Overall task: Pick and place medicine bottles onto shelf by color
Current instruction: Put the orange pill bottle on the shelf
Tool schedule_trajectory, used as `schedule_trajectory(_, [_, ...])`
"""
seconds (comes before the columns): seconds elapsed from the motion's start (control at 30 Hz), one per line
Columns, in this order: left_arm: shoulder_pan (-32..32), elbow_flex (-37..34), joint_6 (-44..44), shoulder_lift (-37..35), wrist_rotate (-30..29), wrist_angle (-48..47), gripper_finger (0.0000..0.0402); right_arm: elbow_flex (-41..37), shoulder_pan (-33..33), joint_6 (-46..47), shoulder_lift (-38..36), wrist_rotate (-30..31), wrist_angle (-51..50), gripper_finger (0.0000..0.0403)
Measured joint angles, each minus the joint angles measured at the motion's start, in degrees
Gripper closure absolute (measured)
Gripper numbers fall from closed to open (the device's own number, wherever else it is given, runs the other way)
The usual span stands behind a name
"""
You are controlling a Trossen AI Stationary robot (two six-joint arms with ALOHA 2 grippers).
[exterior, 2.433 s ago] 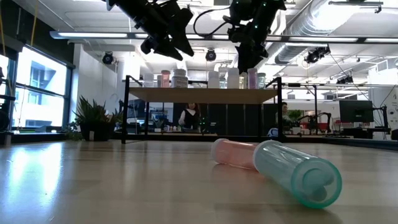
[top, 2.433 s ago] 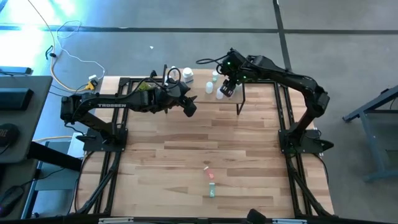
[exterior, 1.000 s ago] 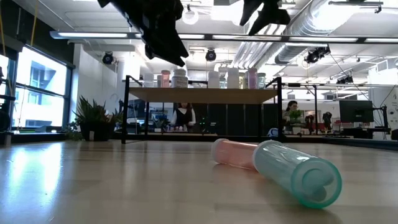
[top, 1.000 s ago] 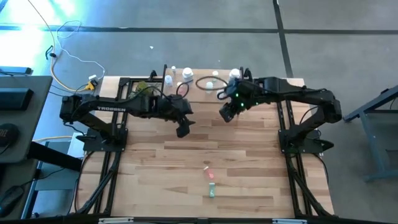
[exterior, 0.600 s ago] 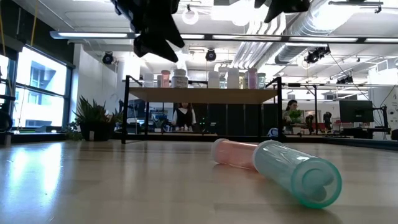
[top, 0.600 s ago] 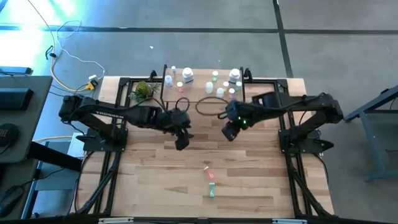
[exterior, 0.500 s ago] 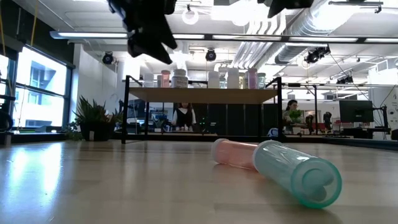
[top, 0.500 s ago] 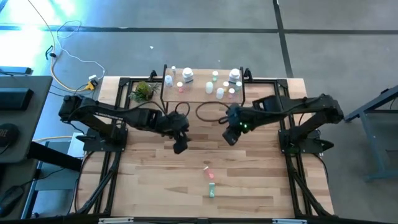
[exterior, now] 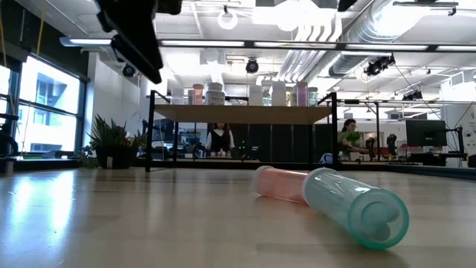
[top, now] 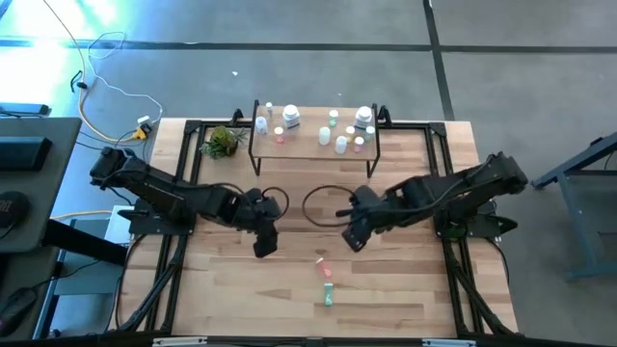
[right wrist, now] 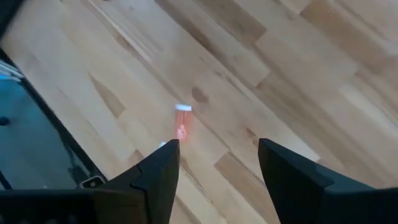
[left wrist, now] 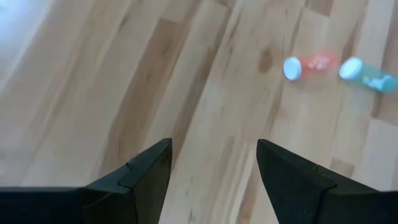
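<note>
Two bottles lie on their sides on the near table: pink bottle (top: 322, 261) and green bottle (top: 329, 295), well short of the shelf (top: 314, 135). Left gripper (top: 262, 246) and right gripper (top: 353, 237) hover half open, empty. They look light, slick, prone to roll; pinch across the barrel's middle.

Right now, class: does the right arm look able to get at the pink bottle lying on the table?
Probably yes. The right gripper hovers half open, high above the table and off to the side of the pink bottle, with bare tabletop between them and nothing blocking.
</note>
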Motion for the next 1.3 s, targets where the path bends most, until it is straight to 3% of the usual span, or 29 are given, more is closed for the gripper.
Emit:
schedule_trajectory(0.6, [-3.07,0.0,-5.38,0.0,-1.66,-22.97,0.0177,-0.02,3.02,-1.85,15.38,-3.94,11.37,0.0192])
schedule_trajectory(1.3, [-1.73,0.0,-7.48,0.0,-1.79,-23.76,0.0177,-0.02,4.55,0.11,29.03,-5.84,18.35,0.0192])
